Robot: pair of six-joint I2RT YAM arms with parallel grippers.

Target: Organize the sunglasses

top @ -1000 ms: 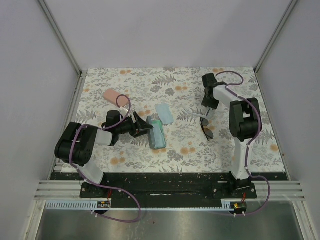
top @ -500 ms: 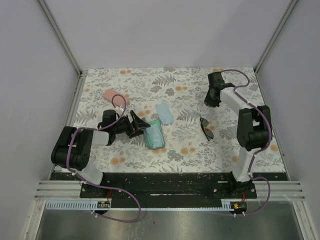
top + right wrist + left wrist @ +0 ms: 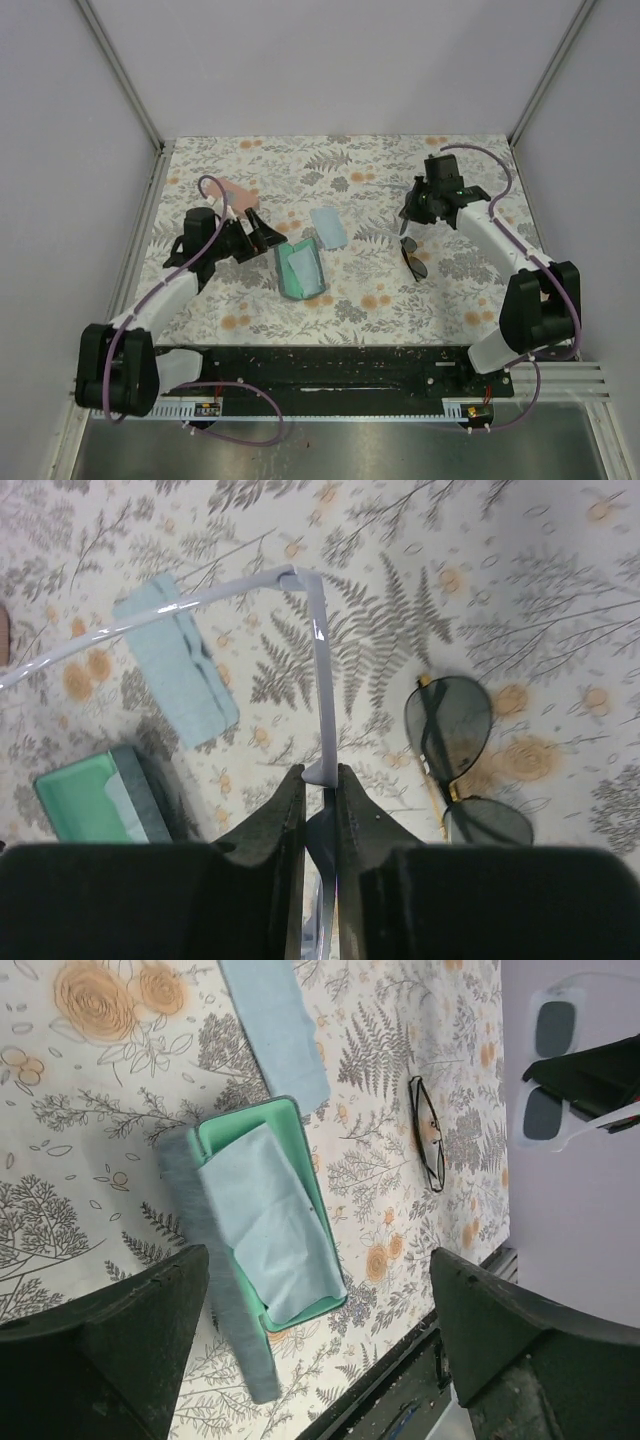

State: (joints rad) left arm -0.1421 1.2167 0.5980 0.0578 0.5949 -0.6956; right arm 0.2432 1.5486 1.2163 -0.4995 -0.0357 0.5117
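Each arm — the left arm (image 3: 160, 295) and the right arm (image 3: 497, 232) alike — is built of smooth white links set between bulky, rounded black joint housings, with a black wrist and a black base at the table's near edge. A thin purple cable (image 3: 201, 185) loops freely from link to link along each arm and trails out past the base. Seen close, the left gripper (image 3: 320, 1258) has broad, matt, wedge-shaped dark fingers (image 3: 100, 1350), and the right gripper (image 3: 318, 772) has black fingers (image 3: 255, 860) — blunt-tipped, with flat inner faces.
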